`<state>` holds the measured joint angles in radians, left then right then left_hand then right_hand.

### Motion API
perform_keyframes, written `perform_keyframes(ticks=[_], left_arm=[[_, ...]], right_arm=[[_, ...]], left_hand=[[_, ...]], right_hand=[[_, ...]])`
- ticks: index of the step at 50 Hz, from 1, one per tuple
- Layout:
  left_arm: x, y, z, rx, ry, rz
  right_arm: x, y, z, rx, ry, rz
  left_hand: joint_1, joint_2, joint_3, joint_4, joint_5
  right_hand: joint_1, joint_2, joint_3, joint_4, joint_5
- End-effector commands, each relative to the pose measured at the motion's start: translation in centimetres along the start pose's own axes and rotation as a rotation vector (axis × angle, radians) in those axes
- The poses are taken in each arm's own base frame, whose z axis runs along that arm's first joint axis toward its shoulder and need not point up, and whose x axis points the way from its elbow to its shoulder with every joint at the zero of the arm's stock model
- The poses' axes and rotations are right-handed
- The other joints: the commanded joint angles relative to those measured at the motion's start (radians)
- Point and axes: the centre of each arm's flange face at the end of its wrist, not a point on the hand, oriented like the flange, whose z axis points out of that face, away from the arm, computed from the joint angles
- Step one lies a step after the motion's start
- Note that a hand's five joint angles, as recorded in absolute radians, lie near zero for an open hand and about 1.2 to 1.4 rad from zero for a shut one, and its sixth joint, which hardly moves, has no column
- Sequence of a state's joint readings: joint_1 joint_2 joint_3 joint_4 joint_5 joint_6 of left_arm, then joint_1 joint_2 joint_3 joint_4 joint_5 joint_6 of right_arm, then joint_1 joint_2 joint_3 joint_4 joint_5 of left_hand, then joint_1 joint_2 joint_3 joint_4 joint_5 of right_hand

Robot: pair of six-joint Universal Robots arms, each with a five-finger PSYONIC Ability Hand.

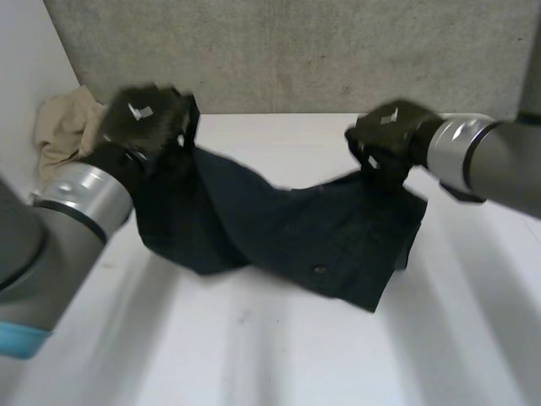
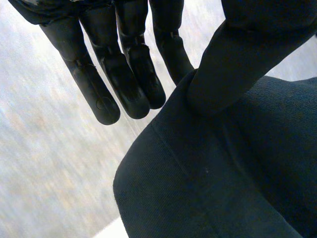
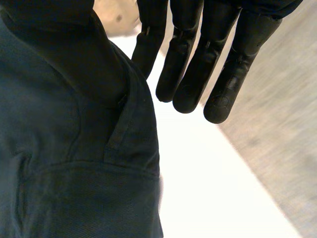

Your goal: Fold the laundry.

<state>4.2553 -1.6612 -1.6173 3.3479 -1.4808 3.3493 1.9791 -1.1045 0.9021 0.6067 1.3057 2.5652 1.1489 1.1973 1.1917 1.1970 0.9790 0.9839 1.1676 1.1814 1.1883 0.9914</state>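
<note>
While left hand [image 1: 144, 114] and right hand [image 1: 389, 135] thumb-pinch the dark navy twill garment [image 1: 338, 237] against straight fingers [image 2: 124, 74], thin holds may slip.

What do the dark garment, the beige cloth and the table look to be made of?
The dark garment: woven, cotton-like twill, matte; diagonal weave and stitched seams show. The beige cloth: soft, crumpled fabric, type unclear. The table: smooth white hard surface, probably laminate.
</note>
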Motion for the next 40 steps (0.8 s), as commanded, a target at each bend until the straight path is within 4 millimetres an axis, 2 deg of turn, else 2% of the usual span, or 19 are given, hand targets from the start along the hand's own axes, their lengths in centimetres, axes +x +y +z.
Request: perform_keyframes(ticks=[1, 4, 6, 9, 13, 16, 26, 30, 40], left_arm=[[0.8, 6.1, 2.9, -0.167, -0.004, -0.006], [0.9, 6.5, 3.3, -0.178, -0.010, -0.003], [0.9, 6.7, 3.5, -0.179, -0.014, -0.003], [0.9, 6.6, 3.6, -0.175, -0.017, -0.003], [0.8, 6.5, 3.7, -0.170, -0.016, -0.001], [0.8, 6.4, 3.7, -0.167, -0.017, 0.001], [0.8, 6.1, 3.8, -0.158, -0.018, 0.003], [0.8, 6.1, 3.8, -0.158, -0.017, 0.003], [0.9, 6.4, 3.9, -0.165, -0.015, 0.001]], right_arm=[[-1.3, 4.6, 2.4, -0.154, -0.031, 0.186], [-1.3, 5.4, 2.7, -0.149, -0.007, 0.291], [-1.0, 6.0, 2.8, -0.148, 0.008, 0.342], [-0.5, 6.8, 1.9, -0.148, 0.038, 0.429], [-0.1, 6.8, 0.4, -0.133, 0.070, 0.510], [0.3, 7.4, -0.4, -0.144, 0.094, 0.576], [1.2, 6.4, -3.6, -0.131, 0.147, 0.695], [0.4, 6.5, -4.8, -0.156, 0.124, 0.722], [-1.0, 6.8, -6.3, -0.171, 0.104, 0.804]], left_hand=[[0.247, 0.199, 0.205, 0.199, 0.243], [0.247, 0.199, 0.205, 0.199, 0.243], [0.247, 0.199, 0.205, 0.199, 0.243], [0.247, 0.199, 0.205, 0.199, 0.243], [0.247, 0.199, 0.205, 0.199, 0.243], [0.247, 0.199, 0.205, 0.199, 0.243], [0.247, 0.199, 0.205, 0.199, 0.243], [0.247, 0.199, 0.205, 0.199, 0.243], [0.247, 0.199, 0.205, 0.199, 0.243]], right_hand=[[0.332, 0.148, 0.134, 0.127, 0.150], [-0.052, -0.235, -0.249, -0.256, -0.234], [-0.124, -0.307, -0.321, -0.328, -0.306], [-0.364, -0.547, -0.561, -0.568, -0.546], [-0.438, -0.622, -0.635, -0.642, -0.620], [-0.608, -0.792, -0.805, -0.812, -0.790], [-0.743, -0.927, -0.941, -0.948, -0.925], [-0.749, -0.933, -0.947, -0.954, -0.931], [-0.752, -0.936, -0.950, -0.957, -0.934]])
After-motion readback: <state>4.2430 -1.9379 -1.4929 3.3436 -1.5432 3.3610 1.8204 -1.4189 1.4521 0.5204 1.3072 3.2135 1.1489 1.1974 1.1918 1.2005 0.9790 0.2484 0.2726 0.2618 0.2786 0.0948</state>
